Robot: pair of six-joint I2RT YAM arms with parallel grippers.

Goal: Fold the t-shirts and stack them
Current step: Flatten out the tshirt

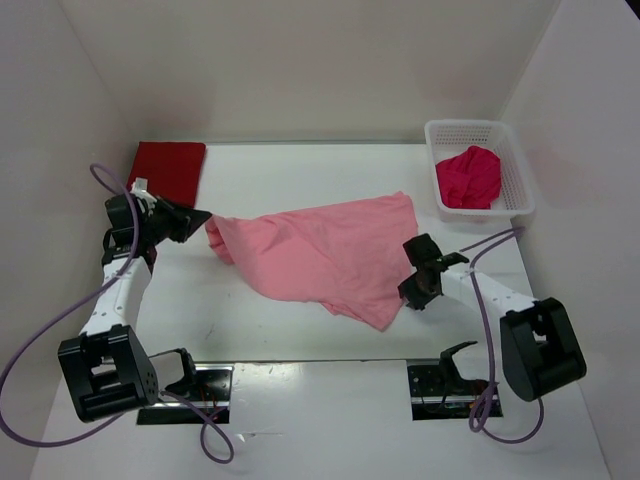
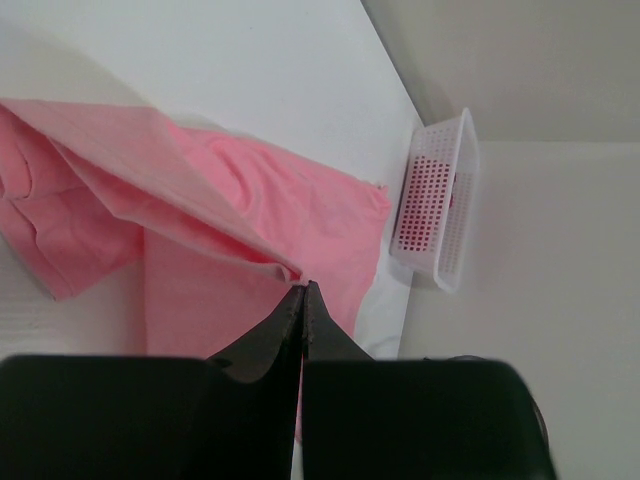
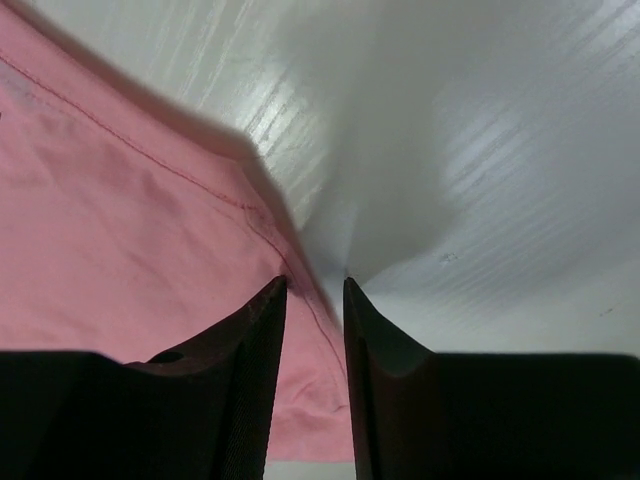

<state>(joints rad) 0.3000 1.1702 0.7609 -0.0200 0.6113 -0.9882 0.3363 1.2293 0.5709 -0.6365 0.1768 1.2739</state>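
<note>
Dark red, folded flat into a neat rectangle, the first t-shirt (image 1: 168, 168) lies up and to the left of the light pink t-shirt (image 1: 320, 255), only a little apart from it and close against the back wall of the white table (image 1: 300, 335).

Just below it, at the pink shirt's left end, the left gripper (image 1: 200, 217) has its jaws pressed together on a corner of the pink cloth. The wrist view shows the two black fingers (image 2: 285, 330) meeting at their tips with no gap, and a fold of the pink fabric is drawn to a point exactly there. From that pinch the shirt is pulled up off the table into a taut ridge.

The light pink t-shirt itself is spread across the middle of the table, unfolded and rumpled. Its left end is bunched, and its lower right corner trails toward the near edge.

At that right side sits the right gripper (image 1: 412, 285), low over the shirt's hem. Its wrist camera shows the jaws partly apart, a narrow gap between the fingers (image 3: 250, 350). The stitched hem runs under that gap without being clamped, and bare table lies just past it.

Farther right and up from the pink shirt, the bright magenta-crimson t-shirt (image 1: 470, 177) lies crumpled inside the white mesh basket (image 1: 522, 195).
</note>
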